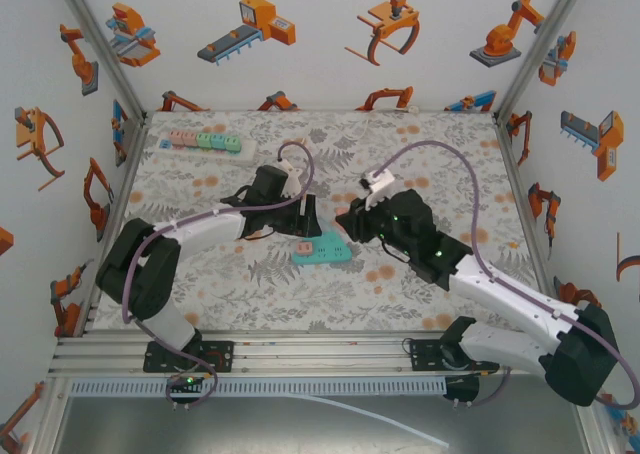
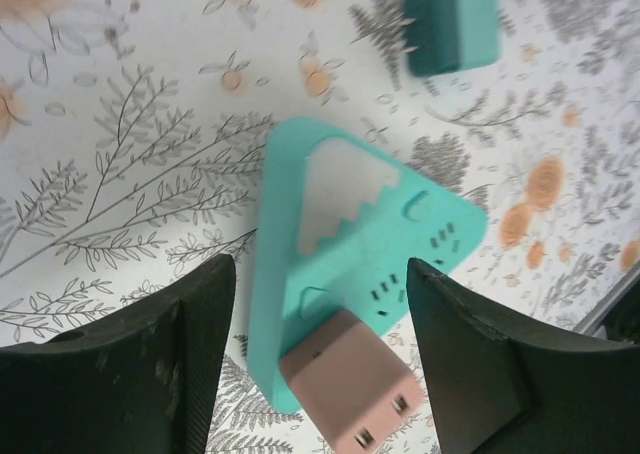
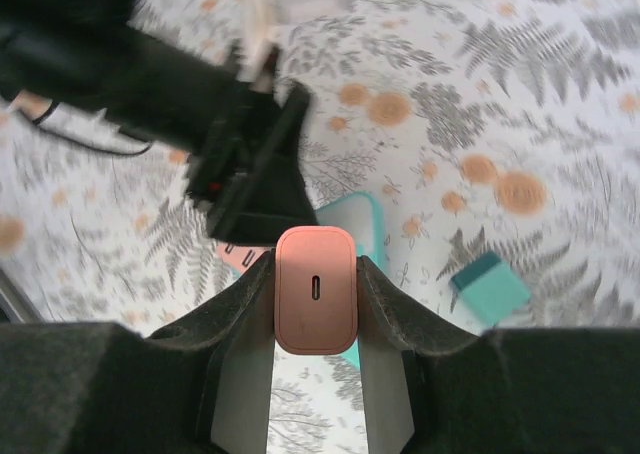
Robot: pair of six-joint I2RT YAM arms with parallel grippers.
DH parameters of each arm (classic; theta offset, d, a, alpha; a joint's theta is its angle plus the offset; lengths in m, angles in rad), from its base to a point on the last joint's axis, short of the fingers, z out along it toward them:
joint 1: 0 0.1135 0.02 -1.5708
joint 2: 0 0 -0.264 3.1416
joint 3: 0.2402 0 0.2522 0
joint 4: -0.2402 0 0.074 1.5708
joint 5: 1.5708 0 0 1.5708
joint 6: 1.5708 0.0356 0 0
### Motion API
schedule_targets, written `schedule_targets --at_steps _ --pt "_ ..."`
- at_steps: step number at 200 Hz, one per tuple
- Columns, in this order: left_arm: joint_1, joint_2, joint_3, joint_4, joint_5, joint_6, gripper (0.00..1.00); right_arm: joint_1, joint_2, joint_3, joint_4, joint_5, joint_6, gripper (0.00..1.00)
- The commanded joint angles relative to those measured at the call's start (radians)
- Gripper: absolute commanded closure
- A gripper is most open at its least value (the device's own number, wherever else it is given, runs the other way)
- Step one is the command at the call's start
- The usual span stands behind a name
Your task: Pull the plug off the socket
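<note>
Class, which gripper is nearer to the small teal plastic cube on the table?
Right. The right gripper, shut on a pink rounded plug, has the small teal cube beside it; the open left gripper sits across the teal triangular socket board from it.

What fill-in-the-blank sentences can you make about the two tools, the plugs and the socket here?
The right tool is shut on a ___ plug. The left tool hangs ___ over the teal socket. Another plug sits on that ___. A small teal cube lies on the ___.
Missing: pink, open, socket, table.
</note>
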Motion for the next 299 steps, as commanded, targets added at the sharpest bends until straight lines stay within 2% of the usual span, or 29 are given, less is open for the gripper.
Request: schedule_targets --at_steps 1,34,62,84,112,137,180,202,255,282,299 --pt "-0.041 -0.119 -0.042 0.076 0.046 0.064 0.35 -0.058 -0.06 -0.078 0.02 0.132 0.392 0.91" --pt "-0.128 -0.274 -0.146 0.186 0.145 0.172 0.31 -0.147 -0.081 -0.232 0.102 0.146 0.605 0.93" --pt "-0.155 -0.356 -0.186 0.221 0.19 0.212 0.28 -0.183 -0.007 -0.341 0.268 0.14 0.673 0.93" --pt "-0.156 -0.389 -0.191 0.221 0.168 0.225 0.25 -0.185 0.094 -0.364 0.371 0.136 0.677 0.92" --pt "-0.156 -0.392 -0.187 0.219 0.101 0.198 0.15 -0.187 0.237 -0.364 0.496 0.095 0.676 0.85" --pt "-0.156 -0.394 -0.192 0.232 0.056 0.177 0.11 -0.186 0.334 -0.362 0.564 0.074 0.688 0.77" --pt "-0.153 -0.412 -0.208 0.22 -0.036 0.177 0.08 -0.186 0.394 -0.377 0.574 0.089 0.702 0.54" --pt "-0.151 -0.421 -0.212 0.218 -0.067 0.174 0.07 -0.187 0.383 -0.401 0.574 0.106 0.702 0.47" --pt "-0.145 -0.427 -0.211 0.197 -0.124 0.158 0.06 -0.186 0.297 -0.417 0.5 0.136 0.645 0.41" --pt "-0.122 -0.423 -0.194 0.132 -0.207 0.113 0.06 -0.181 0.191 -0.364 0.351 0.141 0.515 0.38" --pt "-0.077 -0.418 -0.193 0.102 -0.204 0.06 0.06 -0.159 0.121 -0.334 0.294 0.159 0.402 0.38"
